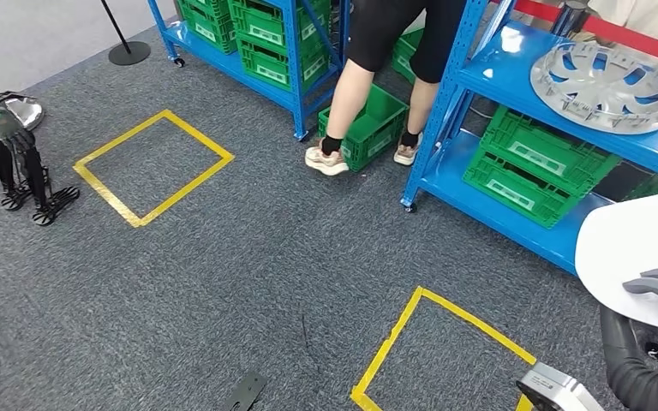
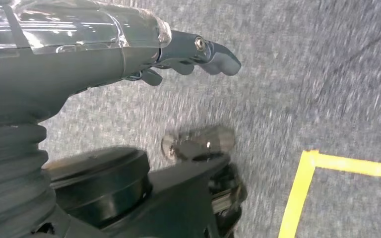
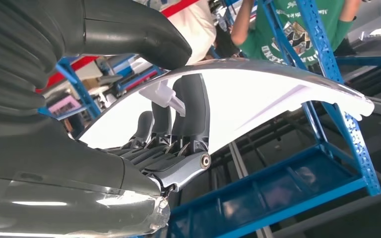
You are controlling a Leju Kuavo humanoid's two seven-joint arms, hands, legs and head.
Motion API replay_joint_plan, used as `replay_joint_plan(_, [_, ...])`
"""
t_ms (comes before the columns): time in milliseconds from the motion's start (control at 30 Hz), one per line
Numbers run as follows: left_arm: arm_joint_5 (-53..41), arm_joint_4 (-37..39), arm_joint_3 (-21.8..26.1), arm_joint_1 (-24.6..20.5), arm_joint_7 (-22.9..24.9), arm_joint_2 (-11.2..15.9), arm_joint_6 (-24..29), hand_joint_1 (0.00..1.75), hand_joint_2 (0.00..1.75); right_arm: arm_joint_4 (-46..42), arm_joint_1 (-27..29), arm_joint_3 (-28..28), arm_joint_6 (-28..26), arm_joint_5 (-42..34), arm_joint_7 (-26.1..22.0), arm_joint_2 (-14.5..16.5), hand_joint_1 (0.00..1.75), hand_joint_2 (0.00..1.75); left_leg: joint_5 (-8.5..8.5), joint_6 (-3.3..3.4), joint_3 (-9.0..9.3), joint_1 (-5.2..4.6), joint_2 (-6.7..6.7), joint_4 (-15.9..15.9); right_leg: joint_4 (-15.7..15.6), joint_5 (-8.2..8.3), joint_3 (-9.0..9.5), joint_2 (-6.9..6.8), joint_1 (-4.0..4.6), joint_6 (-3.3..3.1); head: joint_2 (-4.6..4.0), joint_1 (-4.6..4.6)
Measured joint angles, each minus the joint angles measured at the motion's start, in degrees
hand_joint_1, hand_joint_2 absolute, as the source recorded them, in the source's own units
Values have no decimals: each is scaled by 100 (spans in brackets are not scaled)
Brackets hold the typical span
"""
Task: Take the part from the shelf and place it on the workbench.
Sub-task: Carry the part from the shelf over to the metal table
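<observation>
While the right hand (image 3: pixel 178 144) grips the white part (image 3: pixel 258 99) with its dark fingers (image 3: pixel 193 109) curled over the curved rim and the thumb against the other face, the part hangs at the robot's right side, off the blue shelf (image 1: pixel 514 73) and above the grey carpet (image 1: pixel 248 257). The left hand (image 2: pixel 188 54) hangs over the carpet holding nothing, fingers loosely apart. No bench is in sight, so the carry seems to be the step in hand; doing it well likely means keeping the grip firm on the rim, holding the broad part level, and swinging it wide of the shelf posts, the green crates (image 1: pixel 531 163) and the person (image 1: pixel 377 77) standing between the racks.
</observation>
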Motion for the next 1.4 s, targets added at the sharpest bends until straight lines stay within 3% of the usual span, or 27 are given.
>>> replay_joint_plan(67, [1,1,-1,5,-2,4,5,0,175,5,-7,1,-5,14,0,3,175,175,-90,-62,-64,-11,141,102,-55,36,22,-117,-15,-53,0,-16])
replay_joint_plan(100, [5,1,-1,3,-3,5,7,0,175,6,-9,1,-8,23,0,4,175,175,-225,-91,-158,-13,253,294,-83,53,33,-181,-24,-80,0,-31])
replay_joint_plan(133, [10,1,-1,0,-3,5,9,0,175,7,-8,1,-10,30,0,7,175,175,-405,-116,-305,-8,369,598,-92,59,39,-241,-22,-98,0,-44])
replay_joint_plan(200, [17,1,-1,1,-3,5,9,0,175,15,-3,3,-15,38,0,14,175,175,-720,-164,-658,10,412,1321,-87,54,36,-363,-17,-111,0,-58])
replay_joint_plan(267, [17,1,-1,10,-3,7,9,0,175,28,-2,4,-15,39,0,26,175,175,-689,-188,-762,13,415,1535,-75,41,35,-479,-15,-106,0,-63])
replay_joint_plan(333, [18,1,-1,10,-3,13,9,0,175,35,-6,4,-14,39,0,33,175,175,-315,-180,-432,10,515,924,-40,8,41,-576,-16,-79,0,-68])
replay_joint_plan(367, [19,1,-1,6,-3,15,9,0,175,36,-10,4,-13,40,0,34,175,175,-186,-157,-232,-10,642,556,-16,-15,41,-618,-4,-55,0,-72])
replay_joint_plan(400, [21,0,-1,1,-3,17,9,0,175,36,-15,4,-12,40,0,34,175,175,-92,-117,-74,-26,745,254,11,-38,39,-656,8,-26,0,-71])
replay_joint_plan(467, [29,0,-1,0,-3,19,9,0,175,36,-27,4,-10,42,0,33,175,175,-101,-27,1,-62,835,67,35,-59,39,-726,31,22,0,-64])
replay_joint_plan(533, [35,1,-1,6,-3,23,9,0,175,36,-35,4,-9,42,0,33,175,175,-74,48,-17,-55,732,51,33,-76,47,-764,18,70,0,-59])
replay_joint_plan(600, [35,1,-1,0,-3,24,9,0,175,36,-40,2,-9,42,0,31,175,175,-44,112,-17,-34,623,29,244,-262,-34,-586,-3,127,0,-43])
replay_joint_plan(667, [35,0,-1,-9,-3,18,8,0,175,39,-41,2,-5,42,0,30,175,175,-27,149,-17,-26,516,23,882,-629,-309,-342,-12,157,0,-17])
replay_joint_plan(700, [35,0,-1,-10,-3,15,7,0,175,45,-41,3,2,42,0,30,175,175,-23,159,-19,-32,460,23,1276,-795,-489,-290,-11,159,0,-10])
replay_joint_plan(767, [35,1,-1,-7,0,13,5,0,175,66,-41,5,20,42,0,32,175,175,-18,168,-18,-46,324,26,1711,-861,-708,-258,-7,141,0,-6])
replay_joint_plan(833, [35,0,-1,-7,3,13,5,0,175,80,-48,7,32,42,0,32,175,175,-15,168,1,-54,176,29,1248,-481,-515,-199,-4,86,0,-5])
replay_joint_plan(900, [35,-1,-1,-14,4,3,5,0,175,84,-61,7,34,46,0,31,175,175,-3,150,-1,-53,36,33,463,-109,-165,71,-11,17,0,-6])
replay_joint_plan(967, [35,-1,-1,-21,10,-9,3,0,175,85,-79,7,34,52,0,27,175,175,30,94,-59,-31,-90,35,85,-30,-10,244,-7,-16,0,3])
replay_joint_plan(1033, [35,-1,-1,-17,20,-13,1,0,175,86,-93,7,34,56,0,26,175,175,70,19,-107,-13,-212,26,10,-28,2,136,-2,-30,0,16])
replay_joint_plan(1100, [34,0,-2,-9,29,-10,0,0,175,86,-105,9,34,59,0,30,175,175,-22,-42,-174,-46,-1,135,-72,17,43,-16,-19,-69,0,-3])
replay_joint_plan(1167, [33,0,-3,-14,33,-4,1,0,175,85,-110,14,33,63,0,32,175,175,-339,-95,-408,-52,362,617,-122,45,78,-178,-21,-103,0,-39])
replay_joint_plan(1233, [33,0,-4,-15,36,-2,-1,0,175,95,-106,26,34,67,0,33,175,175,-627,-146,-708,-3,450,1250,-113,37,75,-328,-12,-115,0,-59])
replay_joint_plan(1267, [33,0,-6,-12,37,-2,-1,0,175,105,-105,34,34,66,0,35,175,175,-660,-166,-787,15,448,1423,-103,28,74,-395,-10,-115,0,-64])
replay_joint_plan(1300, [33,1,-8,-9,37,0,-1,0,175,114,-106,45,34,66,0,36,175,175,-573,-183,-753,29,451,1383,-87,14,74,-467,-10,-107,0,-69])
replay_joint_plan(1333, [33,1,-9,-8,38,2,-1,0,175,121,-107,57,34,66,0,36,175,175,-406,-192,-616,39,476,1150,-63,-6,75,-532,-11,-92,0,-72])
replay_joint_plan(1400, [33,1,-10,-11,37,9,1,0,175,126,-110,76,34,67,0,36,175,175,-118,-174,-226,21,682,454,-2,-61,76,-644,-1,-44,0,-75])
